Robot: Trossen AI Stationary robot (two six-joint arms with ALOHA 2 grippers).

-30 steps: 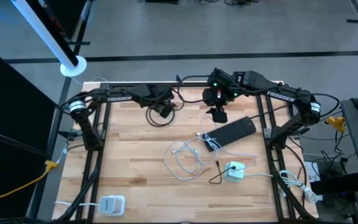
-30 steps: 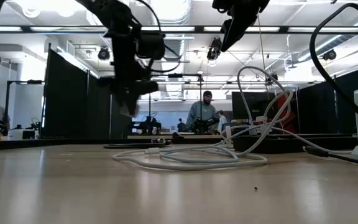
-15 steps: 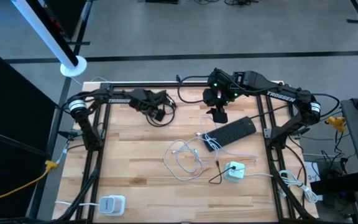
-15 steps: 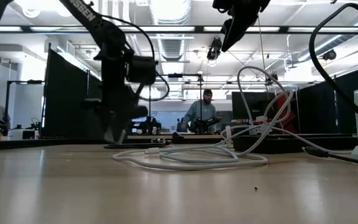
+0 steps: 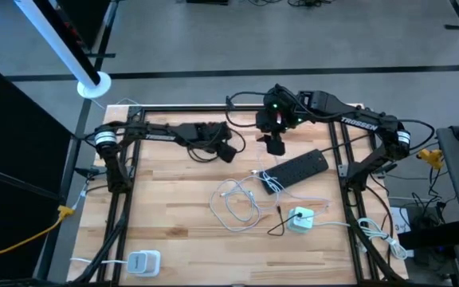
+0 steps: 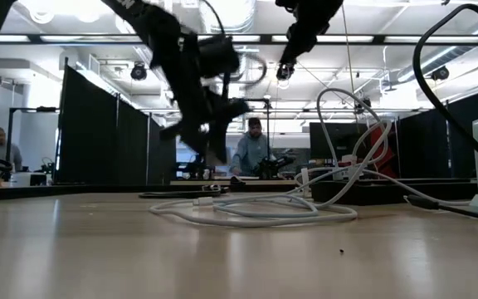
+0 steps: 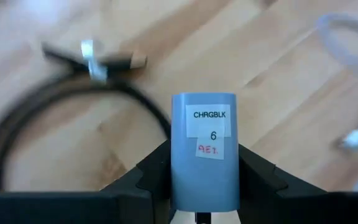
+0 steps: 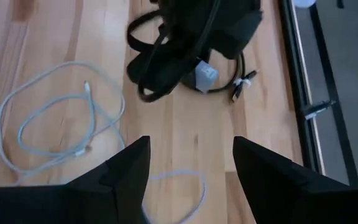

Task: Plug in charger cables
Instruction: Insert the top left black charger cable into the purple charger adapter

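Wood table [image 5: 166, 207] | left jaws [image 7: 204, 180] clamp grey charger block [image 7: 204, 149] | black cable [image 7: 73, 106] beyond

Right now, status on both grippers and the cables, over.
Left gripper shut on a grey charger block, above the black cable. Right gripper open, empty, raised. White cables loose mid-table, unplugged. Nothing blocking.

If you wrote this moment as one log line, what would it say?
left gripper: holds grey charger block above table | right gripper: open, empty, raised | white cable: loose on table
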